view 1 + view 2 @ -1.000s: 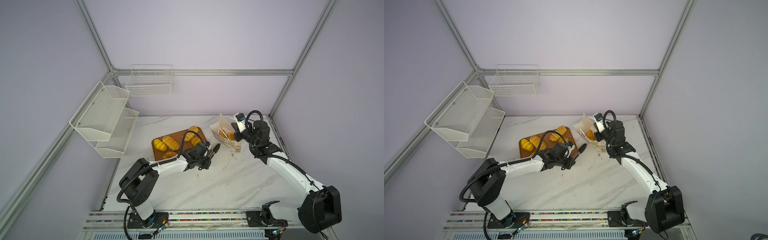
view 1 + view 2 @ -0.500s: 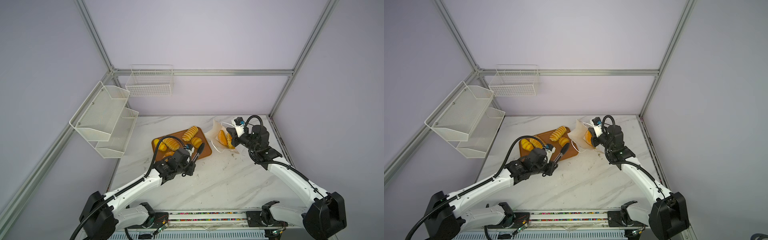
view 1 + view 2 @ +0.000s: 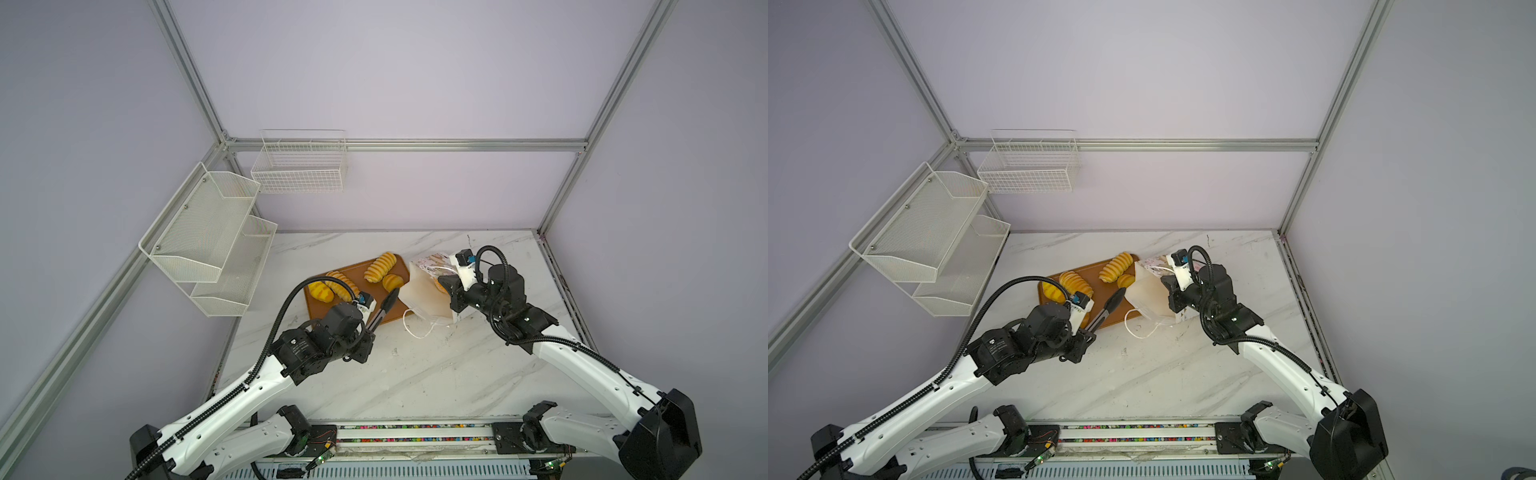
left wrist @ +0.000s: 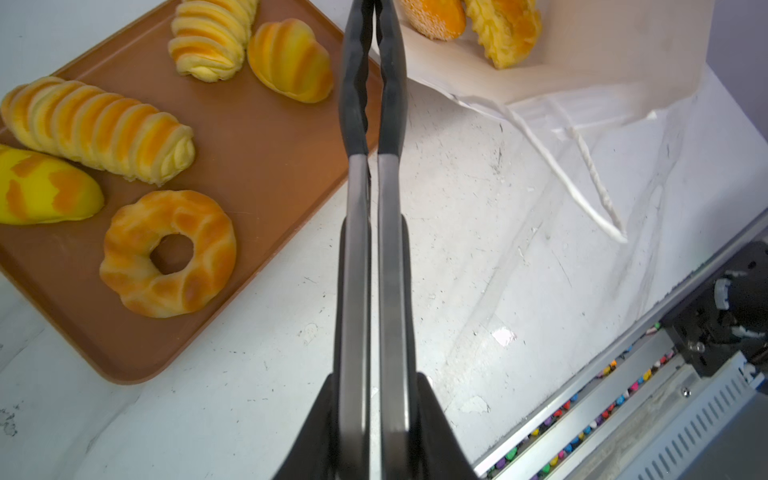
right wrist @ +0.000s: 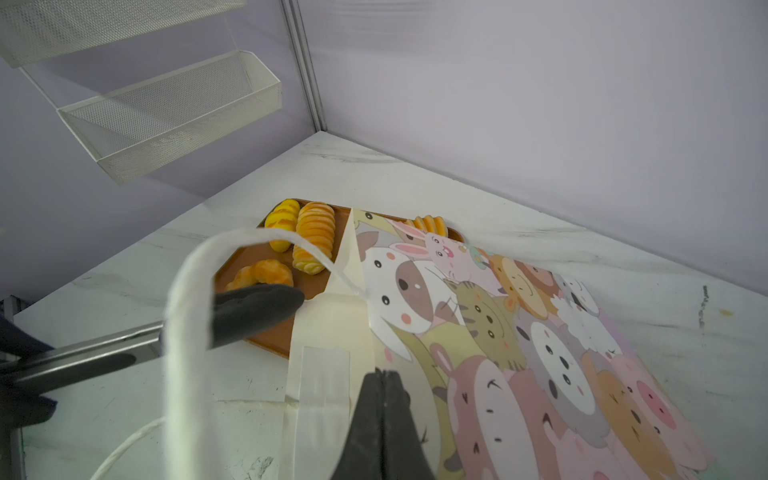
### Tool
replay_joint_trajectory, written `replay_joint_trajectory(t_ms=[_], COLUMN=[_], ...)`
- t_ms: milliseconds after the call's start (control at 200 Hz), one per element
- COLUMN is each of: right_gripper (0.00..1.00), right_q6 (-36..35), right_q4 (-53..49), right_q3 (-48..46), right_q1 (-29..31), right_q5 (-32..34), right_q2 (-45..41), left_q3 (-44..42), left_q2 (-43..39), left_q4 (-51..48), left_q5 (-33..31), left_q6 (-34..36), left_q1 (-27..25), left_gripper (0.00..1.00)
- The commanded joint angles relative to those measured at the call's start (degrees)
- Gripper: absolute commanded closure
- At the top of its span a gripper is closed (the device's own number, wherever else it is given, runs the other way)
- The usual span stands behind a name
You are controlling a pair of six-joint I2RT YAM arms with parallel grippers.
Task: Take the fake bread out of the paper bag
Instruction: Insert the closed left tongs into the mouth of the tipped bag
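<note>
The paper bag (image 3: 426, 297) (image 3: 1152, 299) lies on its side, its white mouth facing the brown tray (image 3: 357, 274). My right gripper (image 5: 384, 376) (image 3: 449, 289) is shut on the bag's upper printed wall near the rim. Two pieces of fake bread sit inside: a speckled oval (image 4: 434, 16) and a croissant-like bun (image 4: 505, 31). On the tray lie a ring doughnut (image 4: 168, 253), two ridged loaves (image 4: 99, 129) (image 4: 212, 41), a bun (image 4: 291, 60) and a yellow piece (image 4: 41, 191). My left gripper (image 4: 373, 249) (image 3: 374, 320) is shut on metal tongs (image 4: 372, 83), whose black tips, nearly together and holding nothing, reach the bag's mouth.
One white cord handle (image 3: 419, 328) trails on the marble table in front of the bag; the other (image 5: 187, 299) loops up close to the right wrist camera. White mesh shelves (image 3: 208, 241) hang on the left wall and a wire basket (image 3: 299, 166) on the back wall.
The right gripper has drawn the bag leftward until its mouth meets the tray's corner. The left arm has swung back left, with the tongs now lying over the tray's near edge.
</note>
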Motion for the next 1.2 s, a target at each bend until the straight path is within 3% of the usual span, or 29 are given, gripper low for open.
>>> replay_joint_trajectory(t_ms=[0,225,320,640,845,985,1200], right_gripper=[1.00,1.00,1.00,1.00,1.00,1.00,1.00], right_q6=[2.76,5.74,6.07,6.75,8.68,9.04,10.37], right_q4=[-3.52,-5.40,-5.11,-7.14,-5.51,-4.72,-3.41], right_q3=[2.40,2.01,2.40,4.52,4.24,4.29,5.77], right_q1=[0.35,0.87,1.48,2.88,3.17,3.25,3.27], right_q5=[2.13,-0.22,0.27,1.77,0.86,1.33,3.26], right_q2=[-1.69,-1.97,-1.19,0.08,-0.52,-0.58,-0.58], left_q3=[8.61,10.22,11.05,20.14,26.33,27.98,23.25], left_q2=[0.90,-5.80,-6.07,12.39,22.71,28.85,31.60], left_q4=[-1.79,-4.90,-5.29,-3.49,-0.02,5.08,15.75], left_q5=[-1.52,-6.31,-4.91,1.06,5.56,12.14,17.66], left_q6=[2.24,1.66,1.61,-2.36,-11.19,-16.77,-22.88], left_q1=[-3.49,-3.96,-4.05,-9.41,-7.48,-4.72,-2.55], left_gripper=[0.97,0.97,0.98,0.96,0.88,0.85,0.88])
